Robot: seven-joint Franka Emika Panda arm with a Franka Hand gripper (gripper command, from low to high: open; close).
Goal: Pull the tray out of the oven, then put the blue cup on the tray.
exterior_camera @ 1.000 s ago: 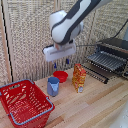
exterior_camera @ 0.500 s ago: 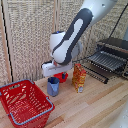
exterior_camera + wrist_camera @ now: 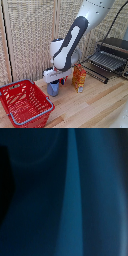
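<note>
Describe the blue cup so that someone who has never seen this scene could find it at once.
Start at the red basket on the wooden table, at the exterior view's left. Just past its far right corner, directly under the arm's pincer, stands the blue cup. It is a short blue-grey cylinder, lower than the orange bag on its right and the only blue cup there.
</note>
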